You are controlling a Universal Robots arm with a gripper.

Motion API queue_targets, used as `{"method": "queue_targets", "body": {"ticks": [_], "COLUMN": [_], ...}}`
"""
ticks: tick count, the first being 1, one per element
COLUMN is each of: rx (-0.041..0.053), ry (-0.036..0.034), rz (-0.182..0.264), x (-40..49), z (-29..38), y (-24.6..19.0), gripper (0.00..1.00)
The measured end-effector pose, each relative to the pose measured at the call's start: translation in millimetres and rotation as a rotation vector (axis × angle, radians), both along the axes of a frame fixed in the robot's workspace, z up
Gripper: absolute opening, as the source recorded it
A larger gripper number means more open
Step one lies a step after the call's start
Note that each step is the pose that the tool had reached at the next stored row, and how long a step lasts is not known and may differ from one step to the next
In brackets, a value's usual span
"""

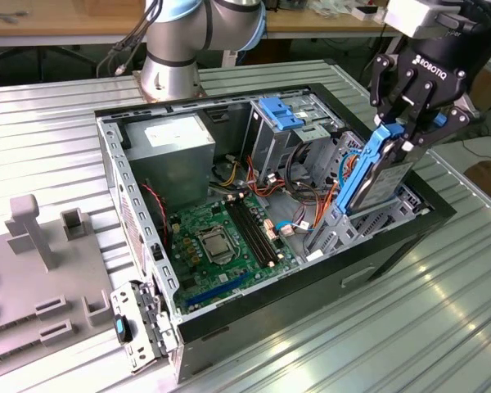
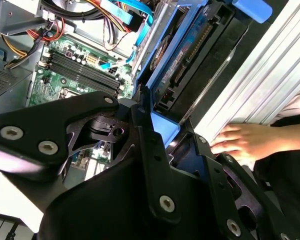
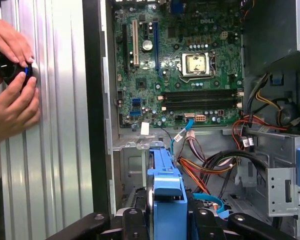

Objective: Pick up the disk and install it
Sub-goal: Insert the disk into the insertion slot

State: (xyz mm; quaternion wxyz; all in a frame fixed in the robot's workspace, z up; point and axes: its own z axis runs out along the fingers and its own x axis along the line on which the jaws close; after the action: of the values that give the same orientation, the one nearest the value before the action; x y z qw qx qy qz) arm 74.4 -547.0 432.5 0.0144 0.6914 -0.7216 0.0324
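- The ribbed metal table [image 1: 376,327] carries the whole job, with the arm's base at its far edge.
- The open computer case [image 1: 311,282] lies on its side on the table, interior facing up.
- The grey power-supply box [image 1: 176,147] fills a far corner of the case. It is well apart from the work.
- The green motherboard [image 3: 190,60] covers the case floor, between the power-supply box and the drive bays.
- The disk [image 1: 376,172], in its blue carrier, stands steeply tilted at the exterior view's right end of the case. Its lower end is down among the grey bay brackets and its upper end is above the case rim. How far it has seated cannot be told.
- The gripper [image 1: 411,129] has its fingers closed on the upper end of the blue carrier and holds the disk from above.
- A person's hands [image 3: 12,100] rest on the table well away from the case wall, around a small black object.
- Orange and blue cables [image 3: 200,170] lie loose on the case floor, close to the disk's lower end.
- Judgement: insertion seems to be the step in hand. It likely goes best with the carrier's edges kept parallel to the bay sides, a slow push along the disk's own tilt, and the cables kept from under its lower end.
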Motion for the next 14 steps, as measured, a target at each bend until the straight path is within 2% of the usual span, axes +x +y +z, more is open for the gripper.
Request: {"method": "queue_targets", "body": {"ticks": [6,9,14], "rx": [-0.0002,-0.0002,0.0030], "ry": [0.0025,0.0026,0.0026], "rz": [0.000,0.000,0.000], "x": [0.8,0.8,0.8], "z": [-9.3,-9.6,-19.4], "y": [-0.4,-0.5,-2.7], "gripper": [0.37,0.37,0.37]}}
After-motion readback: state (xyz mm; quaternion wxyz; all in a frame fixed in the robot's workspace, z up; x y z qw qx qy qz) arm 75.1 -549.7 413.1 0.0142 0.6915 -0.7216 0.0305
